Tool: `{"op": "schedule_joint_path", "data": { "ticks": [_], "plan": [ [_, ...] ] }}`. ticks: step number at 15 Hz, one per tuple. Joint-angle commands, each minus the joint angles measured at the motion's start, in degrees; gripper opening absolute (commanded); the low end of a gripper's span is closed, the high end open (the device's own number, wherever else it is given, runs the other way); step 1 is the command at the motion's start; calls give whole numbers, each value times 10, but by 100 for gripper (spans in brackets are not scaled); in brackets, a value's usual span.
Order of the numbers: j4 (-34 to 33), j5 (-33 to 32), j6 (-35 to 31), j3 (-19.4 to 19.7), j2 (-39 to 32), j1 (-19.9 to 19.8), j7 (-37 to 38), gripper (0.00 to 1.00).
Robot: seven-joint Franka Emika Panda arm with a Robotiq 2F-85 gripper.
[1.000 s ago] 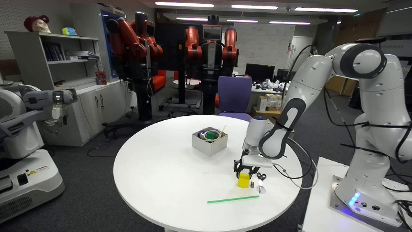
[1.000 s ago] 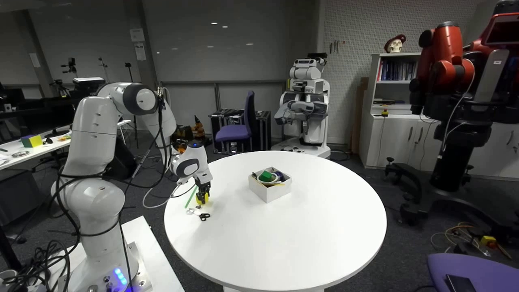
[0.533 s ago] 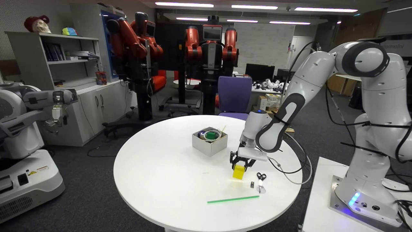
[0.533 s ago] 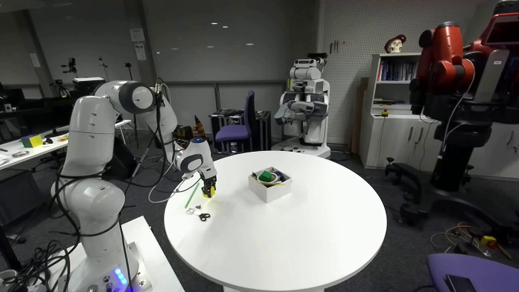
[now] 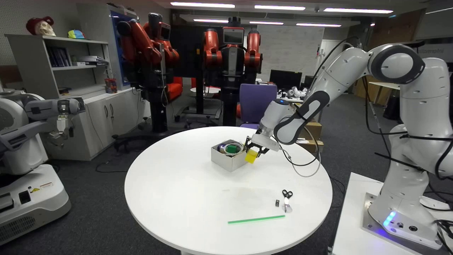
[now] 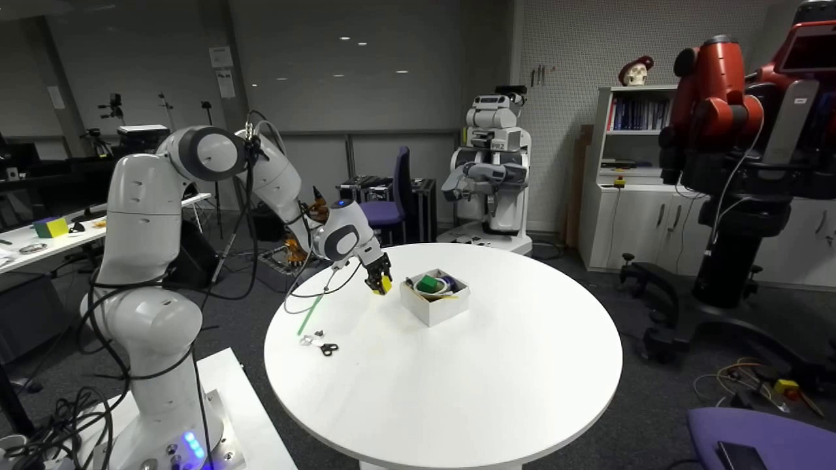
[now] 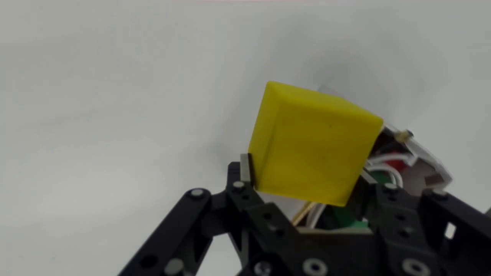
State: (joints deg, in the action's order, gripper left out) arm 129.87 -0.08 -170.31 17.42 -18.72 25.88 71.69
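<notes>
My gripper (image 5: 254, 152) is shut on a yellow block (image 5: 251, 156) and holds it tilted above the table. In the wrist view the block (image 7: 312, 147) sits between both fingertips (image 7: 307, 174). In an exterior view the gripper (image 6: 379, 273) and block (image 6: 386, 284) are just left of an open white box (image 6: 434, 310), with a small gap. In an exterior view the block overlaps the right corner of the box (image 5: 226, 163). The box holds a green block (image 5: 231, 149), a coiled white cable and a blue round item. In the wrist view the block and gripper partly hide the box (image 7: 416, 178).
On the round white table (image 5: 170, 198) lie scissors with black handles (image 5: 287, 194), a small dark item (image 5: 277, 203) and a green strip (image 5: 256, 219). The scissors (image 6: 328, 349) and strip (image 6: 309, 316) also show in an exterior view. A purple chair (image 5: 257, 102) stands behind the table.
The gripper has lifted the yellow block from beside the scissors and carried it up and across to the white box, tilting as it moved. The scissors, strip and box have not moved.
</notes>
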Motion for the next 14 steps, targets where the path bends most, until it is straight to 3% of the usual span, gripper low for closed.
{"op": "schedule_joint_path", "data": {
  "ticks": [1, 6, 13, 14],
  "plan": [
    [-65, -75, -4, 96, -36, 66, 72, 33],
    [-146, -137, 4, 199, -116, 147, 157, 33],
    [-215, -119, 18, 244, -216, 182, 186, 33],
    [-221, -116, 19, 247, -224, 183, 186, 83]
  ]
}}
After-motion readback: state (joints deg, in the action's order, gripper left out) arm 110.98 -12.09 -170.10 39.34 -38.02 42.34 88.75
